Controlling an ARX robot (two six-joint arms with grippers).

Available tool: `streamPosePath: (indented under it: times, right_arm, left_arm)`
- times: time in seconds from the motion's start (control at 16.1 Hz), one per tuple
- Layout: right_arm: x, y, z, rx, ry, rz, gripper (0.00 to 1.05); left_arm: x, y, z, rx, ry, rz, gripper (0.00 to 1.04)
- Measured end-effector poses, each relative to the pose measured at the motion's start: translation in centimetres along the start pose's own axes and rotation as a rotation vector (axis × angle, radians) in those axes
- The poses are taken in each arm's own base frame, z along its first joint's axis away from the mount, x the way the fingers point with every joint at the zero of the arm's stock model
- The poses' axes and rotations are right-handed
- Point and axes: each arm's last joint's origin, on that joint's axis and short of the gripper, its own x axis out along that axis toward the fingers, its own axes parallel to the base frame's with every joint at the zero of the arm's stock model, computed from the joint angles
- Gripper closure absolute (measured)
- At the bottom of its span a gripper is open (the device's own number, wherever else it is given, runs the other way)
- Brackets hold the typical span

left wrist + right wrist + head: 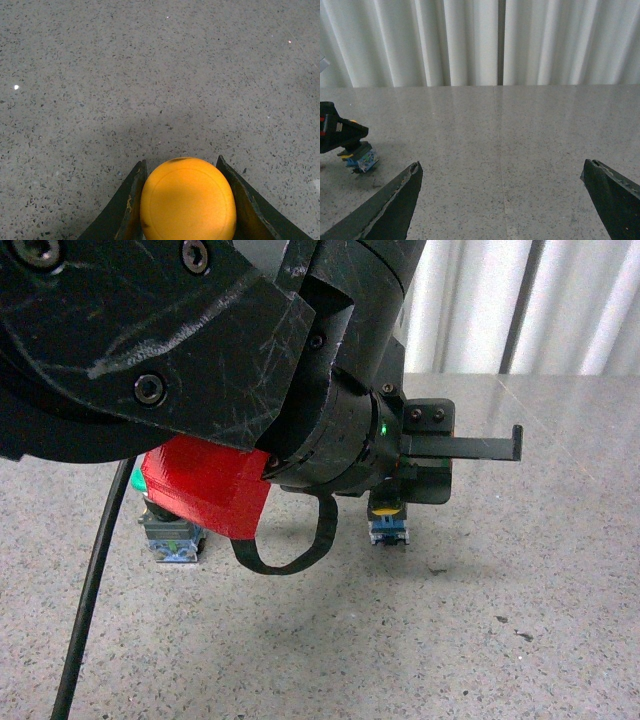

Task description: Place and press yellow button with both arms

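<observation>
Your left gripper (181, 165) has its jaws clamped on the yellow button (187, 200); the left wrist view shows the yellow cap filling the gap between both fingers, with speckled bench (150, 75) beyond. The front view adds what that view hides: the button's blue base sits low against the bench, though you cannot tell if it touches. A second switch (172, 538) stands under the arm's red block (205, 490), its green cap partly showing. Only the right wrist view shows your right gripper (501, 164), jaws wide apart and holding nothing, with the held button off to one side and a white curtain (470, 40) behind.
</observation>
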Motion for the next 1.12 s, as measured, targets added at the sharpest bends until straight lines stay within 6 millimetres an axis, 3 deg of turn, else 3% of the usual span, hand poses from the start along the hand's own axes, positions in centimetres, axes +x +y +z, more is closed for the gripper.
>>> streamPosePath:
  times: [0.19, 0.5, 0.62, 0.74, 0.87, 0.99, 1.12]
  right_arm:
    - [0.0, 0.0, 0.0, 0.0, 0.0, 0.0, 0.07]
    - [0.0, 0.0, 0.0, 0.0, 0.0, 0.0, 0.07]
    - [0.0, 0.0, 0.0, 0.0, 0.0, 0.0, 0.07]
    - [0.0, 0.0, 0.0, 0.0, 0.0, 0.0, 0.07]
    - [0.0, 0.0, 0.0, 0.0, 0.0, 0.0, 0.07]
    - [0.0, 0.0, 0.0, 0.0, 0.0, 0.0, 0.07]
    - [0.0, 0.0, 0.0, 0.0, 0.0, 0.0, 0.07]
  left_arm:
    - [0.1, 0.0, -0.1, -0.011, 0.0, 0.008, 0.68]
    - [0.2, 0.0, -0.1, -0.022, -0.012, 0.012, 0.19]
    - [0.2, 0.0, 0.2, -0.023, -0.032, 0.009, 0.05]
    - [-0.4, 0.4, 1.2, -0.024, -0.076, 0.015, 0.07]
    - [-2.2, 1.6, 3.4, -0.012, -0.172, 0.053, 0.07]
    - [-5.0, 3.4, 5.9, 0.016, -0.313, 0.091, 0.07]
    - [-8.7, 5.3, 6.9, 0.109, -0.438, 0.168, 0.07]
